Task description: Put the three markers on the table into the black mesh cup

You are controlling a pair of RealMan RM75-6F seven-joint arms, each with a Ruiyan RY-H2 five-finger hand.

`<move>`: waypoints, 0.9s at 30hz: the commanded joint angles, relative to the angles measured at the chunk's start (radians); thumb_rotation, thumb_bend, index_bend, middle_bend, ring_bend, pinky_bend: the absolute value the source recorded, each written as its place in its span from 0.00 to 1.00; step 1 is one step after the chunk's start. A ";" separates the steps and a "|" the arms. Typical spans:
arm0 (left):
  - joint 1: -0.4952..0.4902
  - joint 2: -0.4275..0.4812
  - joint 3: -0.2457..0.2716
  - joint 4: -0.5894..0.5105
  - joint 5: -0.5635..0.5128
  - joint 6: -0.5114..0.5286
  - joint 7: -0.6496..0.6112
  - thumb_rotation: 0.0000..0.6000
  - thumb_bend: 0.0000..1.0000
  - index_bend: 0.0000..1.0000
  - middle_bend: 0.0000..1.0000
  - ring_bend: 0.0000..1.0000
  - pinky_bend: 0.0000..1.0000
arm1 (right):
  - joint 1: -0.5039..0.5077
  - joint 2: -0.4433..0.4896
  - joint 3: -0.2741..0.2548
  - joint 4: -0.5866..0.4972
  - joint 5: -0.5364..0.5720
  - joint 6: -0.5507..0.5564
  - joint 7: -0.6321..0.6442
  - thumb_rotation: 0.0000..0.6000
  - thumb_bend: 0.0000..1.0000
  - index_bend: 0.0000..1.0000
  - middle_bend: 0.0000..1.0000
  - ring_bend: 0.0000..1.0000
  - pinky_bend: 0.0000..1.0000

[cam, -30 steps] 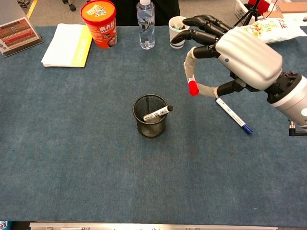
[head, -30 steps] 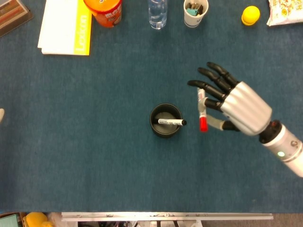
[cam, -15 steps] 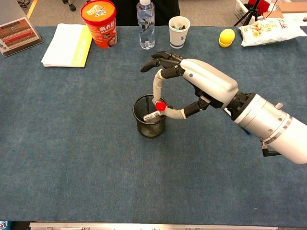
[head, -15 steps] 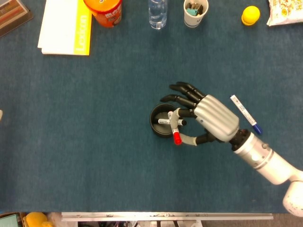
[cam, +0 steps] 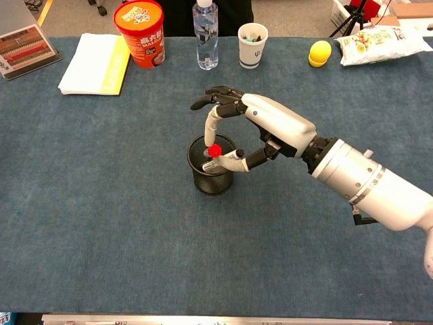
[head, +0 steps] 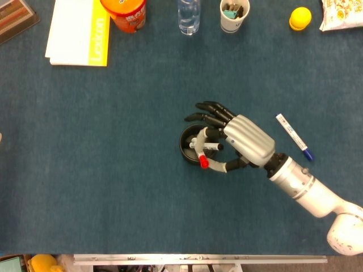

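Note:
My right hand (head: 241, 139) (cam: 267, 125) hovers over the black mesh cup (head: 189, 152) (cam: 211, 177) at the table's middle. It holds a red-capped marker (head: 202, 152) (cam: 212, 134) between thumb and fingers, plain end pointing down over the cup's mouth. A black-capped marker (head: 211, 146) (cam: 229, 155) leans inside the cup, its cap poking over the right rim. A blue-capped marker (head: 294, 136) lies flat on the cloth to the right of my hand; the chest view hides it behind the arm. My left hand is not in either view.
Along the far edge stand an orange noodle tub (cam: 139, 32), a water bottle (cam: 207, 35), a paper cup (cam: 252, 45), a yellow ball (cam: 319, 53) and a snack bag (cam: 379, 46). A white and yellow booklet (cam: 95, 64) lies far left.
My right hand carried the red-capped marker leftward from beside the blue marker to directly over the cup, lowering its plain end toward the mouth. The blue marker came into sight in the head view.

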 commanded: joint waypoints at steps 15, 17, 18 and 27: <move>0.001 -0.004 -0.007 0.014 -0.003 0.003 -0.013 1.00 0.23 0.26 0.02 0.00 0.08 | -0.035 0.154 0.030 -0.040 -0.082 0.138 -0.046 1.00 0.28 0.29 0.15 0.00 0.00; -0.001 -0.007 -0.007 0.019 -0.003 0.001 -0.016 1.00 0.23 0.26 0.02 0.00 0.08 | -0.050 0.195 0.028 -0.041 -0.095 0.164 -0.080 1.00 0.29 0.34 0.17 0.00 0.00; -0.002 -0.009 -0.007 0.021 -0.003 -0.001 -0.018 1.00 0.23 0.26 0.02 0.00 0.08 | -0.057 0.210 0.026 -0.036 -0.103 0.176 -0.101 1.00 0.29 0.37 0.18 0.00 0.01; -0.008 -0.016 -0.009 0.040 0.006 -0.004 -0.036 1.00 0.23 0.26 0.02 0.00 0.08 | -0.115 0.323 -0.023 0.063 -0.139 0.202 -0.260 1.00 0.29 0.53 0.25 0.04 0.05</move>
